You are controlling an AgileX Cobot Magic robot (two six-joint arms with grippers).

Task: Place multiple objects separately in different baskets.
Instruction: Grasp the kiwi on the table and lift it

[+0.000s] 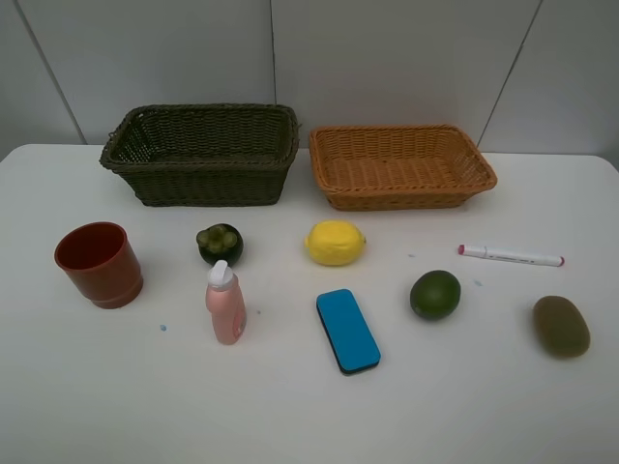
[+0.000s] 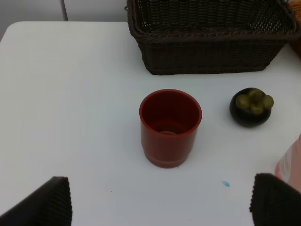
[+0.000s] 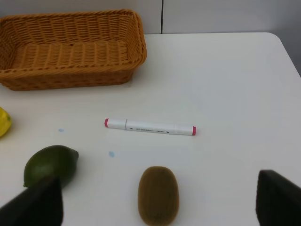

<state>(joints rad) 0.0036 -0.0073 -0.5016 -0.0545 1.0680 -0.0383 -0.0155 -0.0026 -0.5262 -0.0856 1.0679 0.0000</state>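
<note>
On the white table stand a dark olive basket (image 1: 200, 155) and an orange-tan basket (image 1: 400, 165), both empty. In front lie a red cup (image 1: 99, 263), mangosteen (image 1: 220, 243), pink bottle (image 1: 225, 304), lemon (image 1: 335, 242), blue eraser (image 1: 347, 330), lime (image 1: 434, 294), white marker (image 1: 511, 256) and kiwi (image 1: 561, 326). Neither arm shows in the high view. My left gripper (image 2: 160, 202) is open above the table, with the cup (image 2: 170, 125) ahead of its jaws. My right gripper (image 3: 158, 203) is open, with the kiwi (image 3: 158, 194) between its fingertips' line and the marker (image 3: 149, 127) beyond.
The table's back edge meets a grey panelled wall just behind the baskets. The left wrist view shows the mangosteen (image 2: 251, 107) and the dark basket (image 2: 209, 40). The right wrist view shows the lime (image 3: 51, 165) and the orange basket (image 3: 70, 49).
</note>
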